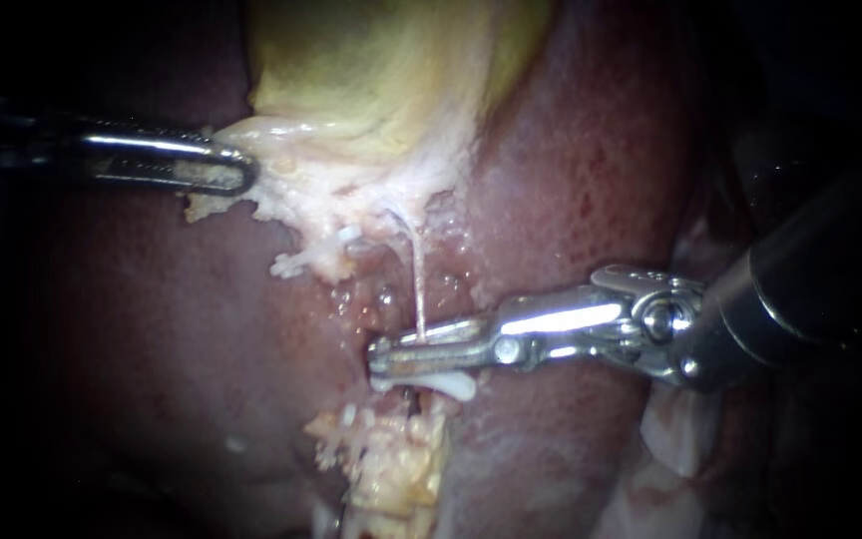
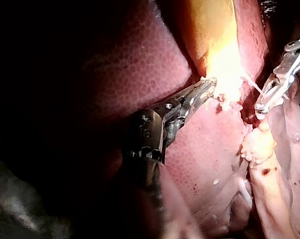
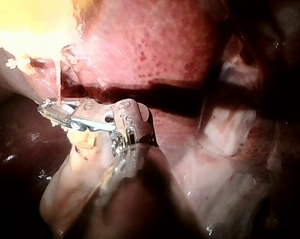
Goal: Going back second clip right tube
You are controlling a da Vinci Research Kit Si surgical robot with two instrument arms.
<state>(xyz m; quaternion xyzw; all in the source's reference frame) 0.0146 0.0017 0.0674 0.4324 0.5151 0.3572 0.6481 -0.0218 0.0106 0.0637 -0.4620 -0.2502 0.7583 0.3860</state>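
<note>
The yellow-green gallbladder hangs over the dark red liver. My left instrument has its jaws shut on the pale edge of the gallbladder. From that edge a thin pale tube runs straight down. My right instrument lies level across the tube's lower end, jaws slightly open with the tube between them. Just under these jaws a white clip lies crosswise. The right wrist view shows the tube dropping into my right instrument. The left wrist view shows my left instrument on the gallbladder.
A lump of yellowish fatty tissue lies below the clip. Small white pieces sit on the frayed pale tissue left of the tube. Pale folded tissue lies under my right instrument's shaft.
</note>
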